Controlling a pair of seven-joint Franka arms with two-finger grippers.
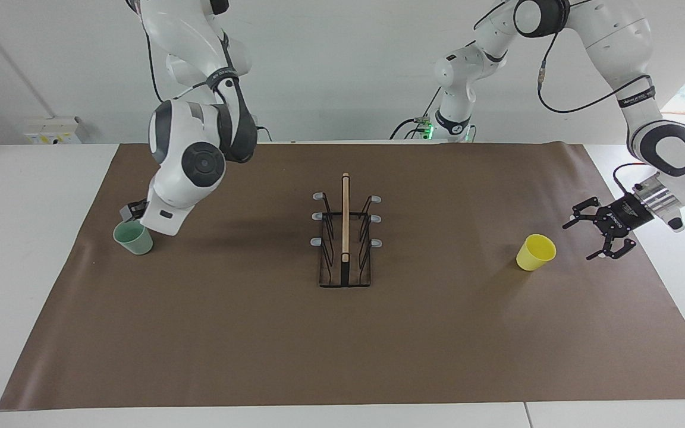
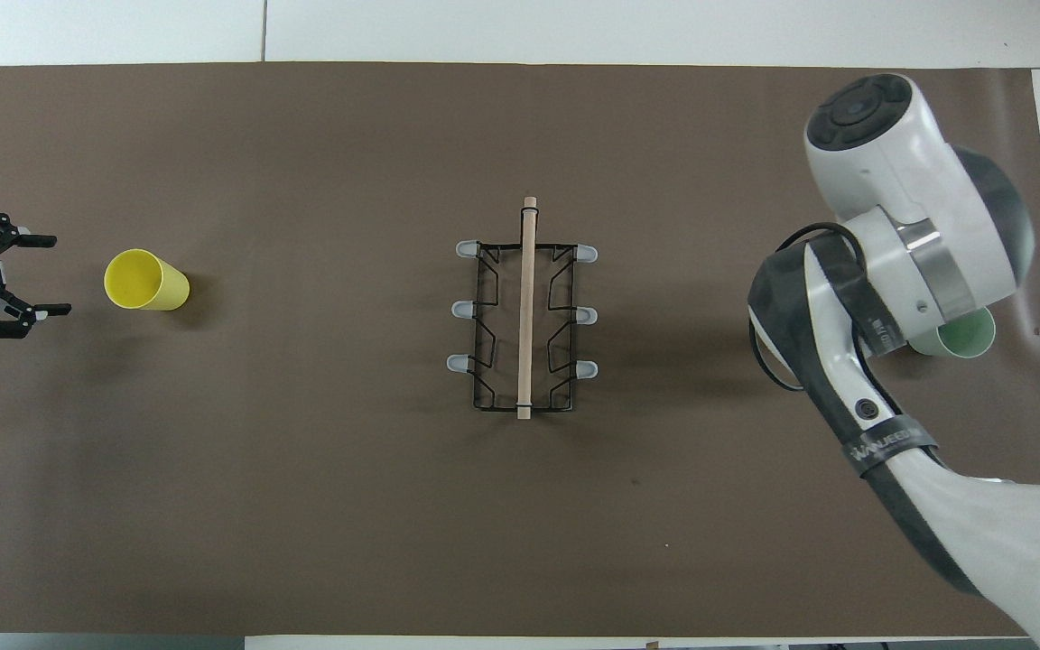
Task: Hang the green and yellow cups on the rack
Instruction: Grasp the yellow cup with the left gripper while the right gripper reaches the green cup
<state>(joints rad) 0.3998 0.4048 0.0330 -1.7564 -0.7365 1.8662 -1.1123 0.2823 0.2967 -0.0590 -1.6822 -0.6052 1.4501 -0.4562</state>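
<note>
The black wire rack (image 1: 345, 221) with its wooden centre bar stands in the middle of the mat, its prongs bare; it also shows in the overhead view (image 2: 527, 307). The yellow cup (image 1: 536, 252) stands upright toward the left arm's end, also in the overhead view (image 2: 145, 280). My left gripper (image 1: 579, 241) is open and empty beside it, a short gap away, and shows in the overhead view (image 2: 58, 275). The mint green cup (image 1: 133, 238) stands toward the right arm's end, half covered in the overhead view (image 2: 970, 336). My right gripper (image 1: 135, 211) is well above its rim, mostly hidden by its own wrist.
A brown mat (image 1: 342, 345) covers most of the white table (image 1: 21, 267). A white socket box (image 1: 51, 129) sits at the wall near the right arm's end. The right arm's bulky wrist (image 2: 899, 208) hangs over the green cup.
</note>
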